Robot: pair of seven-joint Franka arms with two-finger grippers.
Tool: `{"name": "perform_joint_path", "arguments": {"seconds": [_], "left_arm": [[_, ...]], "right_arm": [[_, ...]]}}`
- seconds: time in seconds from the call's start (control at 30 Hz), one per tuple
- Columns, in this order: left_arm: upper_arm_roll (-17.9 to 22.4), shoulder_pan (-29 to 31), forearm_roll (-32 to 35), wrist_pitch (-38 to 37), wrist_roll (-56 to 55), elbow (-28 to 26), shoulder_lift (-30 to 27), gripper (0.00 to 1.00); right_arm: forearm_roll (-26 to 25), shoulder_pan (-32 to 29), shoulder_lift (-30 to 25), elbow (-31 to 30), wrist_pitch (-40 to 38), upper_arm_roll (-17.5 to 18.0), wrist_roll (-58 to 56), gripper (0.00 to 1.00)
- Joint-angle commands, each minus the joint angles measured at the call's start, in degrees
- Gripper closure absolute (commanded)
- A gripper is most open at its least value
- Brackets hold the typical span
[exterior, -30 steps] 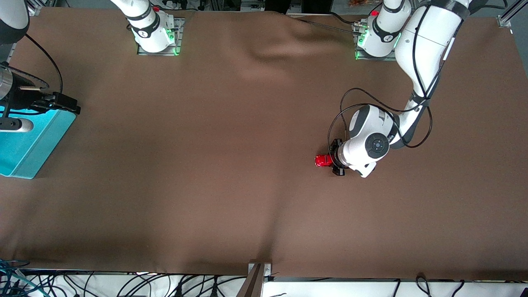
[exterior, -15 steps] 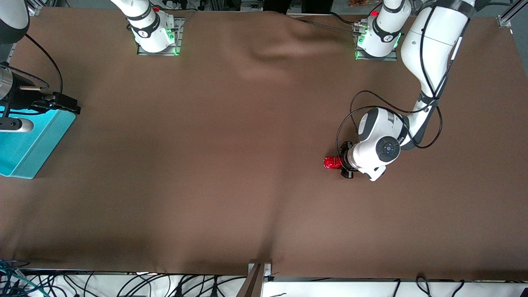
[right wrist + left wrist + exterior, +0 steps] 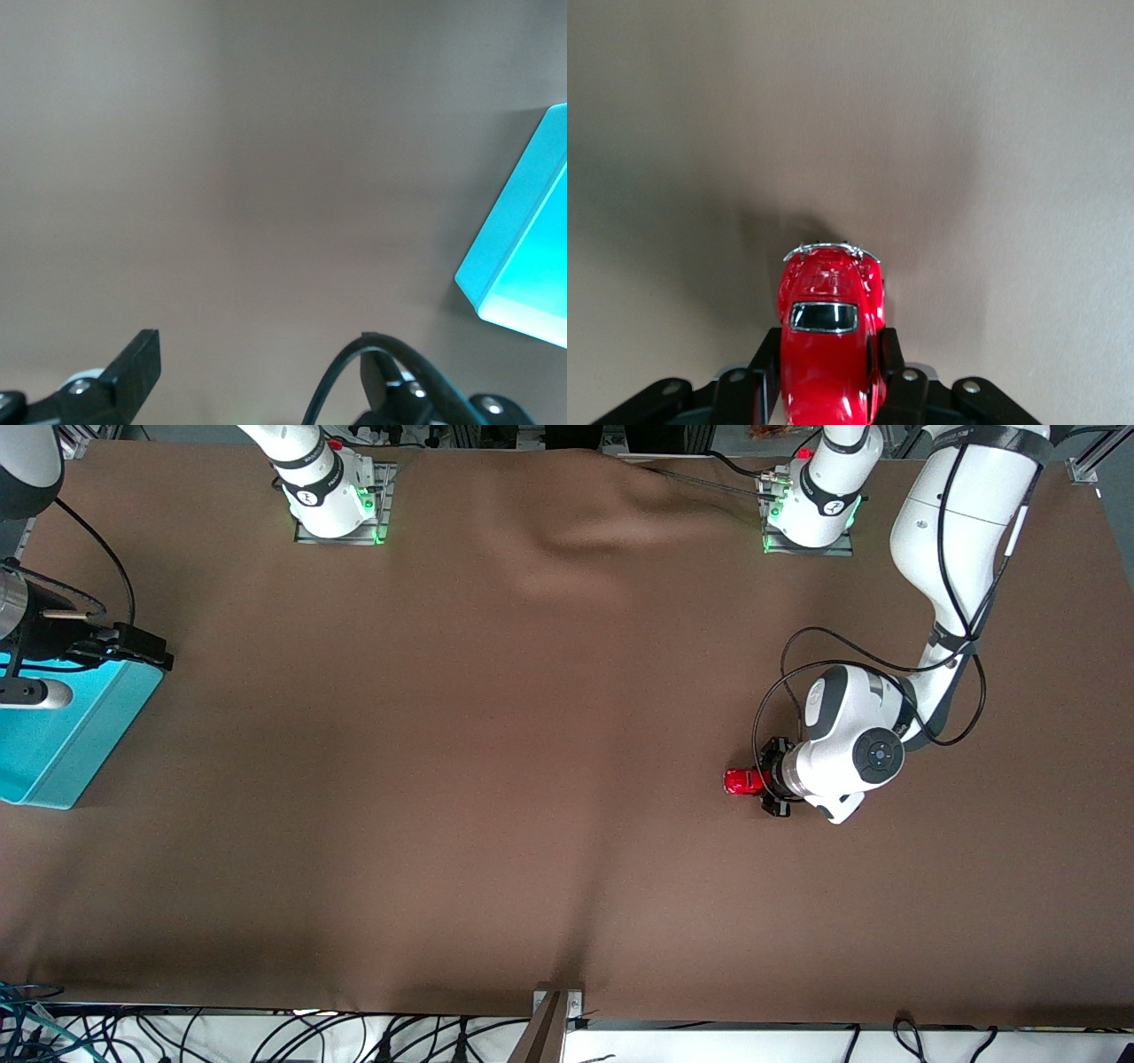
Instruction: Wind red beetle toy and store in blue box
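The desk (image 3: 496,717) is covered with a brown cloth that wrinkles slightly near the robots' bases. The box (image 3: 62,726) is the landmark here: a turquoise-blue shallow rectangle lying on the desk at the right arm's end, partly cut off by the edge of the front view. One corner of it also shows in the right wrist view.

The left arm (image 3: 957,540) reaches down from its base to a spot well apart from the box, toward its own end of the desk. Its wrist bends low over the cloth, a black cable looping around it. The right arm waits beside the box, its wrist hardware hanging over the box's farther corner.

The left gripper (image 3: 826,363) is closed tight on the toy car, one black finger (image 3: 764,372) pressed against each flank of the car's rear half. The right gripper (image 3: 257,372) is spread wide over bare cloth just beside the box and holds nothing.

The toy car (image 3: 828,345), small, glossy red and beetle-shaped with a dark window, sits low at the cloth, well apart from the box; its free end points toward the box.
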Motion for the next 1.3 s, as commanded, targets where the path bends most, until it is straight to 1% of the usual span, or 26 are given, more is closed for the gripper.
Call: {"name": "perform_joint_path", "arguments": {"seconds": [0.0,0.17,1.1,1.17,1.27], "left_arm": [[1.03,1.26,0.25,2.62,5.20,-0.69,2.40,1.00],[1.03,1.53,0.25,2.62,7.14,-0.69,2.31,1.00],[1.03,3.46,0.16,1.82,6.70,-0.69,2.14,1.00],[1.03,3.55,0.08,1.82,6.79,-0.52,2.05,0.91],[1.03,3.64,0.08,1.82,7.06,-0.52,2.05,0.73]], "right_arm": [[0.99,-0.27,0.36,1.34,-0.98,0.20,-0.79,0.00],[0.99,-0.27,0.36,1.34,-0.98,0.20,-0.79,0.00],[0.99,-0.36,0.36,1.43,-0.98,0.20,-0.79,0.00],[0.99,-0.36,0.36,1.43,-0.98,0.11,-0.79,0.00],[0.99,-0.36,0.36,1.43,-0.98,0.11,-0.79,0.00]]}}
